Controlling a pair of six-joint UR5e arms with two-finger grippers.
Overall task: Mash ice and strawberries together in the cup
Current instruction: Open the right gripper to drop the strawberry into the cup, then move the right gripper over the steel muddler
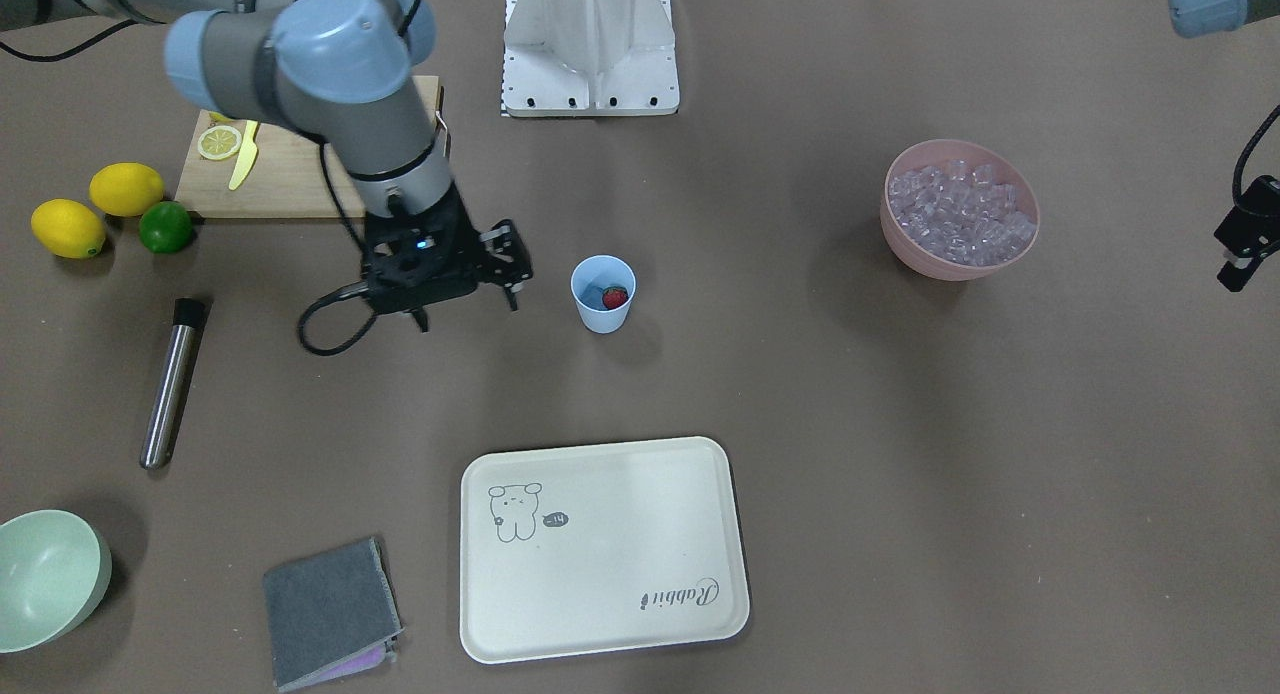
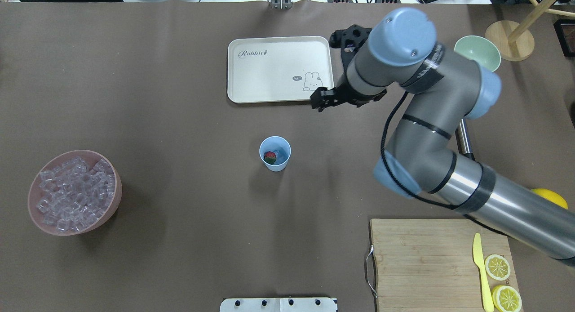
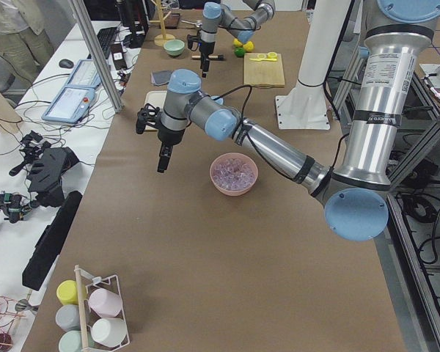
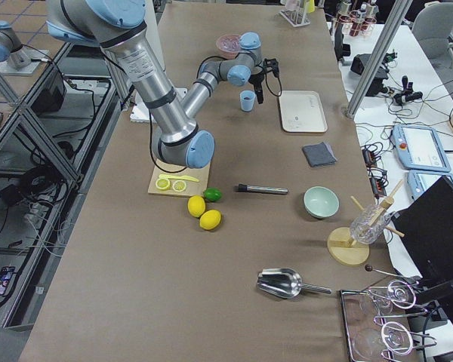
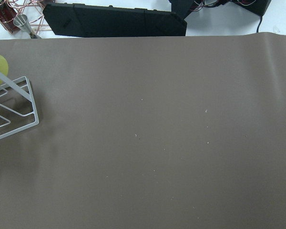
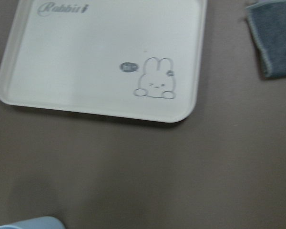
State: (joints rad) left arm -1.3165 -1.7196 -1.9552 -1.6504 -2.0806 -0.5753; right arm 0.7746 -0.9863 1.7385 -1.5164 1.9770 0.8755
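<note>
1 strawberry lies inside the upright cup at mid-table; ice fills the pink bowl, well apart. The right gripper, jaws wide and empty, hangs beside the cup. The left gripper hangs near the bowl; its jaw state cannot be told. A tray, steel rod and cutting board lie on the brown-covered table.

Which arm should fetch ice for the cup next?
Left, probably: the left gripper hangs near the pink bowl of ice. The right gripper is by the cup, farther from that bowl.
</note>
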